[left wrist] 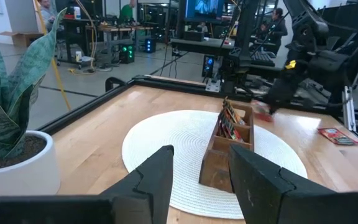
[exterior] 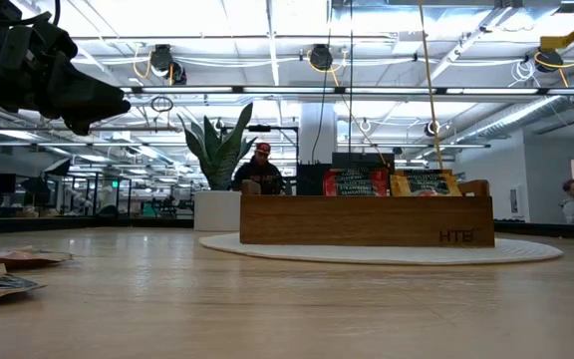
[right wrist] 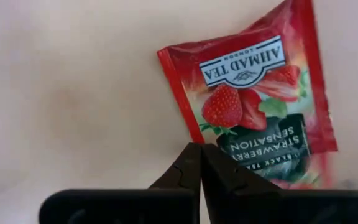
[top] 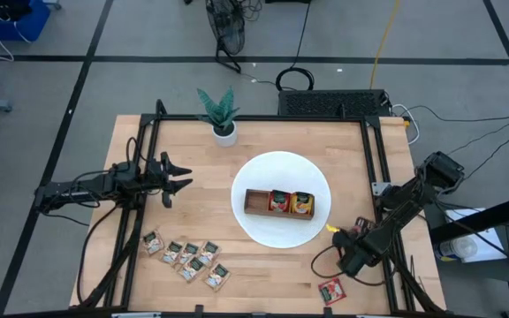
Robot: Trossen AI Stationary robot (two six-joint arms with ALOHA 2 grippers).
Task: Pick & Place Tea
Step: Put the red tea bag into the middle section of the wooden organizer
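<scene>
A red tea sachet point(right wrist: 253, 106) lies flat on the table near its near right corner point(top: 330, 290). My right gripper point(right wrist: 201, 152) is shut on the edge of another red sachet. Several pale sachets point(top: 188, 259) lie loose near the near left edge. The wooden tray point(top: 279, 204) sits on a white round mat point(top: 254, 172). It holds red tea in its middle compartment and orange tea in its right one. My left gripper point(top: 177, 177) is open over the table's left side and points at the tray point(left wrist: 229, 146).
A potted plant point(top: 222, 115) stands near the far edge, left of centre. A black frame point(top: 148, 132) borders the table. Bare wood lies between the mat and the loose sachets. People sit in the room behind the table.
</scene>
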